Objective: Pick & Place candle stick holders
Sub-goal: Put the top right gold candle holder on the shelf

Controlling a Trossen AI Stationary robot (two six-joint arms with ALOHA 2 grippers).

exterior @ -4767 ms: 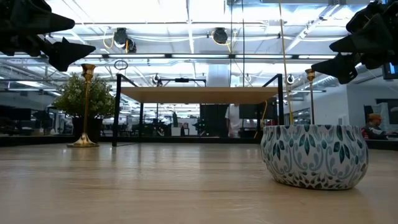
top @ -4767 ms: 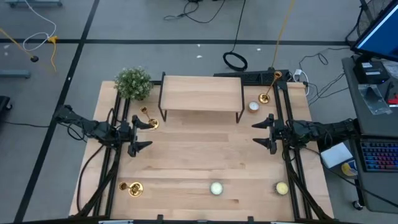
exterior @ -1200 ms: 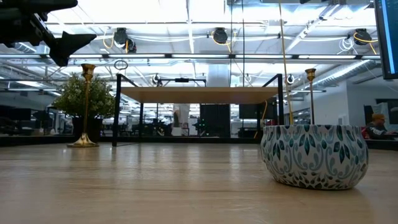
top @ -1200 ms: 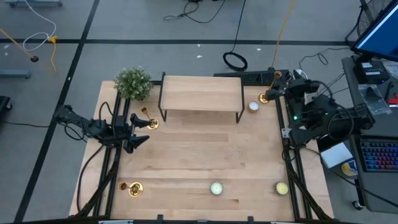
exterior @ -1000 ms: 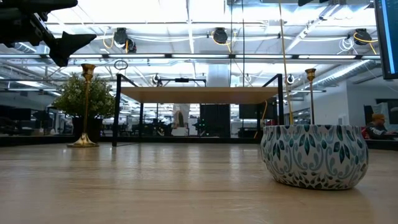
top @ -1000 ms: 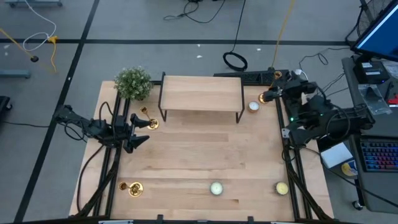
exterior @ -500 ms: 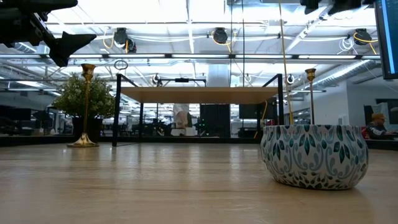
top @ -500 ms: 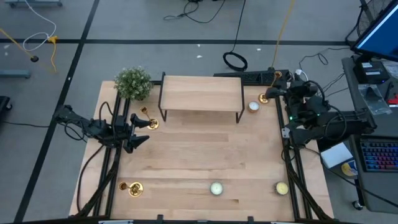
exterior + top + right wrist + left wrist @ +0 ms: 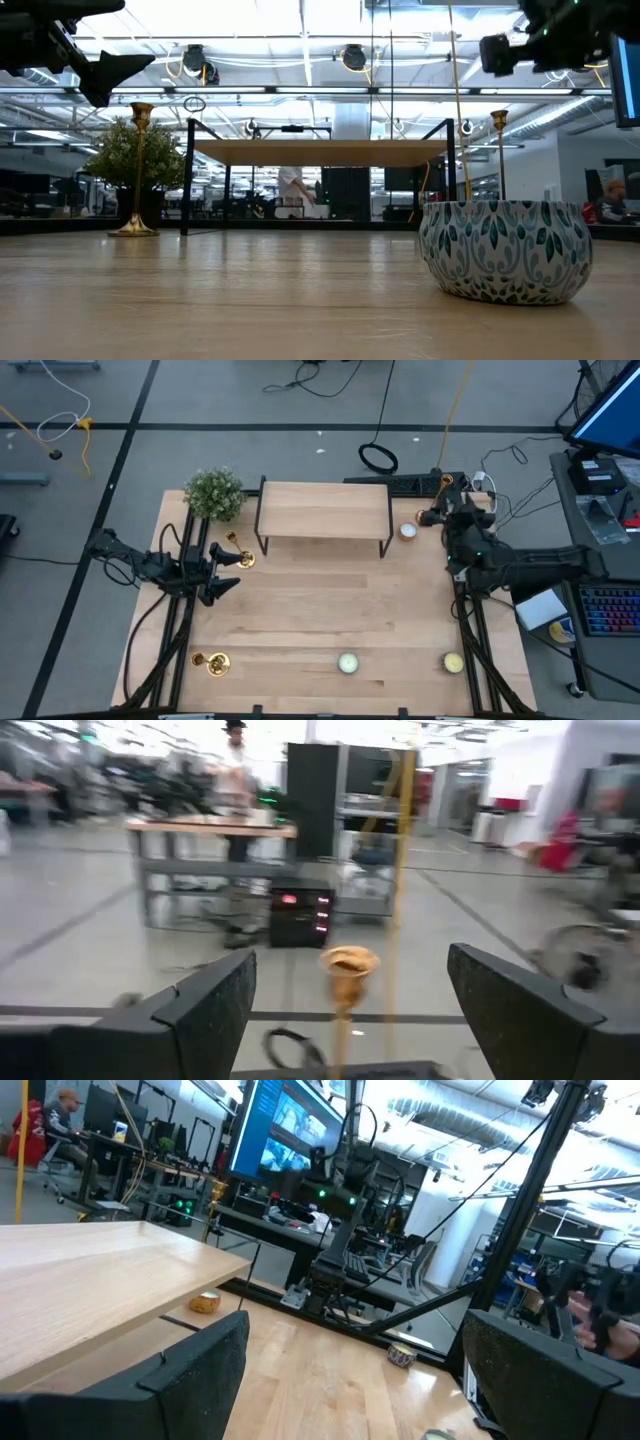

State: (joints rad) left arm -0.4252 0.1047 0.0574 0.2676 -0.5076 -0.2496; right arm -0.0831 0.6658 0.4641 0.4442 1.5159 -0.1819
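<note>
Between right gripper [image 9: 345, 1010] fingers, wrist view alone: candlestick [image 9: 346, 982].

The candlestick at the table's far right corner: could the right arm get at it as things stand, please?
Probably yes: the right claw is open, the candlestick stands between its fingers, and nothing blocks the way.

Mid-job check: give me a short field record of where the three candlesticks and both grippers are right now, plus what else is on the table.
right gripper: open, at the far right corner, lined up on the candlestick there, not closed on it
far right candlestick: upright, its cup between the fingers in the right wrist view
left gripper: open, waiting at the left side
far left candlestick: upright, just beyond the left gripper
near left candlestick: near left corner
wooden shelf: far centre
plant: far left corner
</note>
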